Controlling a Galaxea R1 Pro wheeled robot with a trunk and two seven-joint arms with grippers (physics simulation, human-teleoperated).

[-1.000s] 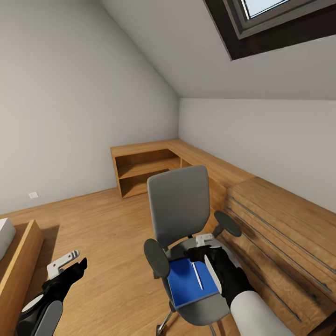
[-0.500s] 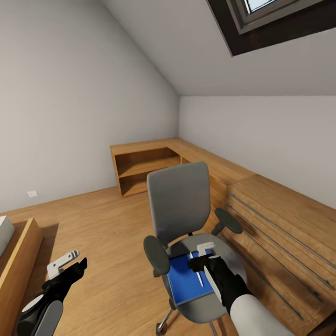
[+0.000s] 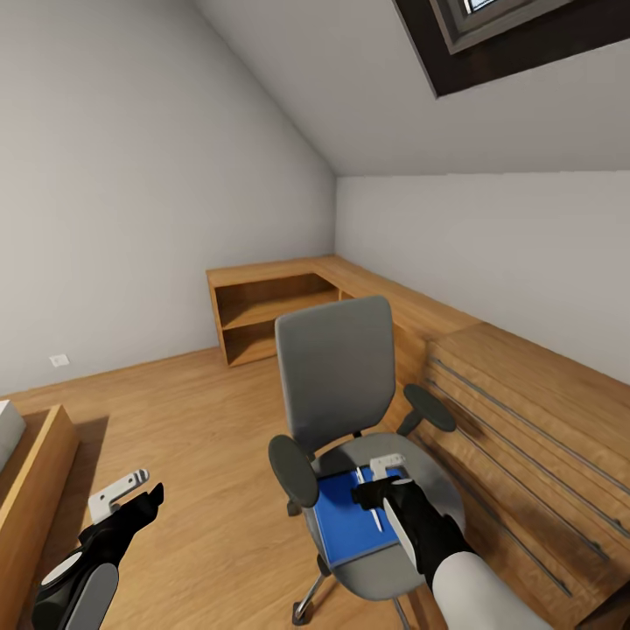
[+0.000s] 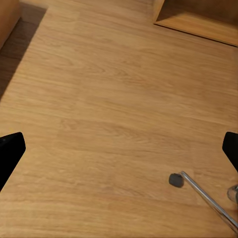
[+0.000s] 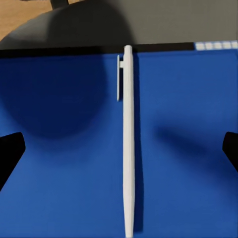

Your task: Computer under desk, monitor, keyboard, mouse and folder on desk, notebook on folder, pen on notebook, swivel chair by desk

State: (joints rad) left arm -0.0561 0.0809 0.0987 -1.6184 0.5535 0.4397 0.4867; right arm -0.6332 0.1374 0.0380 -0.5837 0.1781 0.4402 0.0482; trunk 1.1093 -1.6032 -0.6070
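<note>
The grey swivel chair (image 3: 337,376) stands in the middle of the wooden floor with the bright blue folder (image 3: 346,525) flat on its seat. The white pen (image 3: 368,504) lies on the folder. My right gripper (image 3: 381,490) hovers just above the pen, open. In the right wrist view the pen (image 5: 128,148) runs midway between its two black fingertips (image 5: 10,153) over the blue folder (image 5: 59,178). A thin dark strip (image 5: 74,48) edges the folder; I cannot tell whether it is the notebook. My left gripper (image 3: 131,499) hangs open over bare floor.
A low wooden drawer cabinet (image 3: 525,420) runs along the right wall close to the chair. An open wooden shelf unit (image 3: 262,315) fills the far corner. A wooden frame (image 3: 35,490) stands at the left. A chair caster (image 4: 175,180) shows in the left wrist view.
The whole view has shifted slightly, so the camera moved. My right gripper has settled a little lower over the pen and folder. The left arm has not moved.
</note>
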